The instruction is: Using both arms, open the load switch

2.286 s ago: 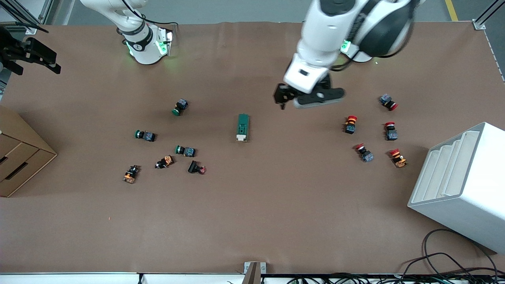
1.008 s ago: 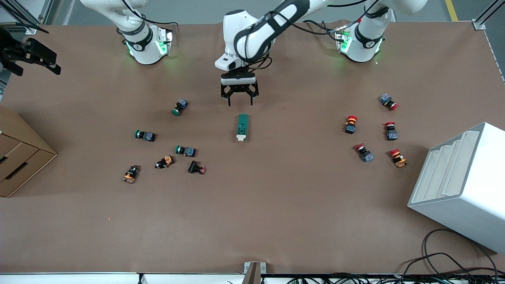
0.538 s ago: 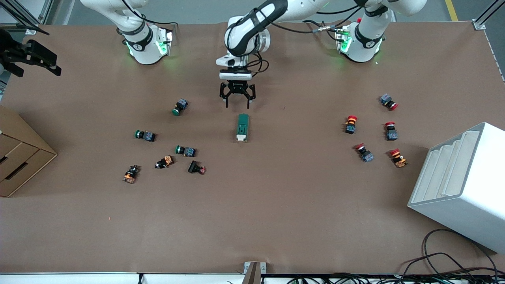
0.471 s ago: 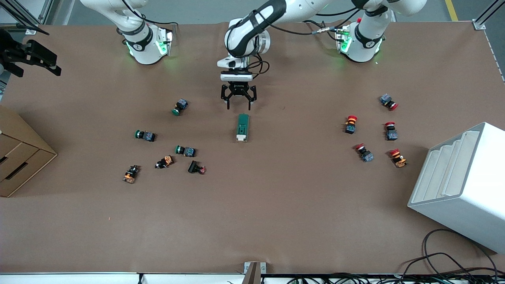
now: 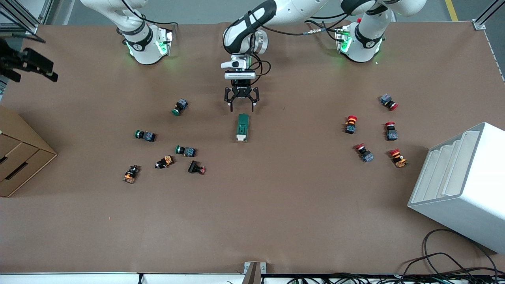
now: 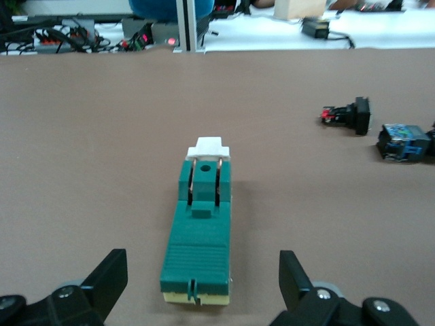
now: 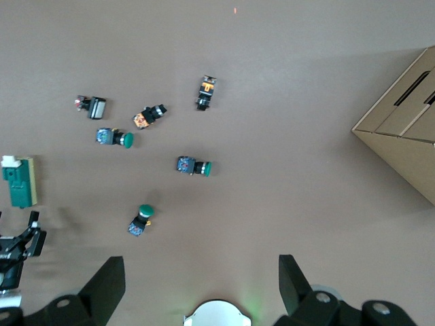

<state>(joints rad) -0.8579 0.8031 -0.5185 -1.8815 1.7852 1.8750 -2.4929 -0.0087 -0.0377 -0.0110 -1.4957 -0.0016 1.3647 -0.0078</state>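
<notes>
Right pincer (image 5: 27,67) hangs high over the tabletop's (image 5: 276,205) edge at the right arm's end, above the cardboard box (image 5: 19,154), and this arm is moving; its wrist view shows its fingers (image 7: 109,282) spread wide with nothing between them. Farther along comes a scatter of green- and orange-capped push buttons (image 5: 165,152), none of them part of this job.

Near the middle of the tabletop lies the load switch (image 5: 243,127), flat and lengthwise, its white piece at the end nearer the front camera. The left pincer (image 5: 242,103) hovers just over the switch's green end, the one farther from the front camera. It is spread wide and empty, and in its wrist view the switch (image 6: 200,231) sits midway between the fingertips (image 6: 292,272).

Judging by this, the step in hand is the left arm's descent to grip the body. It should go straight down, keep the block centred, and close across the ridged green end only, leaving the hinged white piece free for the other arm. A skewed close would probably spin the block.

Toward the left arm's end lie red-capped push buttons (image 5: 373,130) and a white rack (image 5: 457,181), well apart.
</notes>
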